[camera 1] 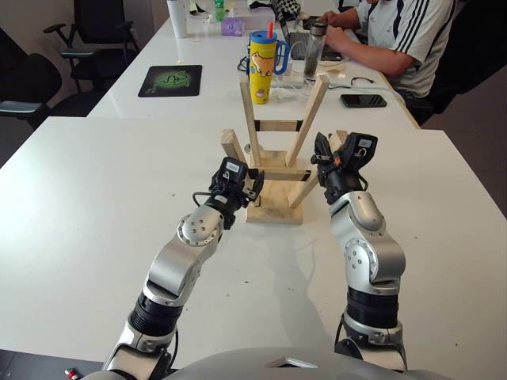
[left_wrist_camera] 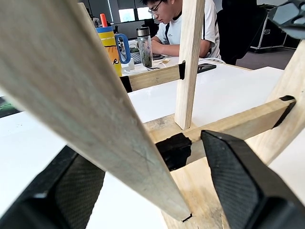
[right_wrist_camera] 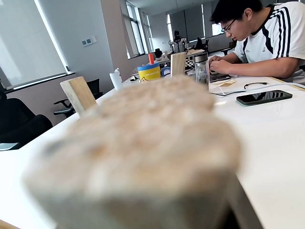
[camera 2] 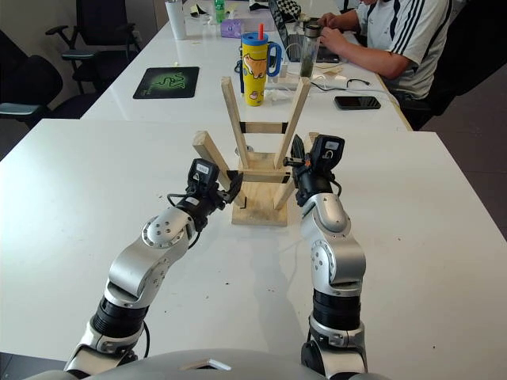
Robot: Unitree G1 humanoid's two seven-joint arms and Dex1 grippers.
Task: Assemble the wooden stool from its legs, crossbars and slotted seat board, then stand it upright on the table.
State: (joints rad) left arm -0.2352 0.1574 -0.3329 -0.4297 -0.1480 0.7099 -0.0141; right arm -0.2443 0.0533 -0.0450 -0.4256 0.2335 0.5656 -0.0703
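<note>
The wooden stool lies upside down mid-table, its seat board (camera 1: 273, 207) flat on the white top. Two far legs (camera 1: 249, 111) stand up, joined by a crossbar (camera 1: 277, 125). The near left leg (camera 1: 232, 145) leans outward. My left gripper (camera 1: 247, 188) is open at the foot of that leg, and the leg (left_wrist_camera: 90, 95) passes between its black fingers (left_wrist_camera: 238, 186) with a gap on one side. A lower crossbar (left_wrist_camera: 228, 126) runs behind it. My right gripper (camera 1: 323, 158) sits at the top of the near right leg, whose blurred end (right_wrist_camera: 143, 143) is right at the wrist camera.
On the table behind stand a yellow lidded cup (camera 1: 264, 67) and a dark bottle (camera 1: 314, 51), with a phone (camera 1: 363, 100) and a black mouse mat (camera 1: 170, 80) lying nearby. A seated person works at a laptop far right. White tabletop spreads wide on both sides of the stool.
</note>
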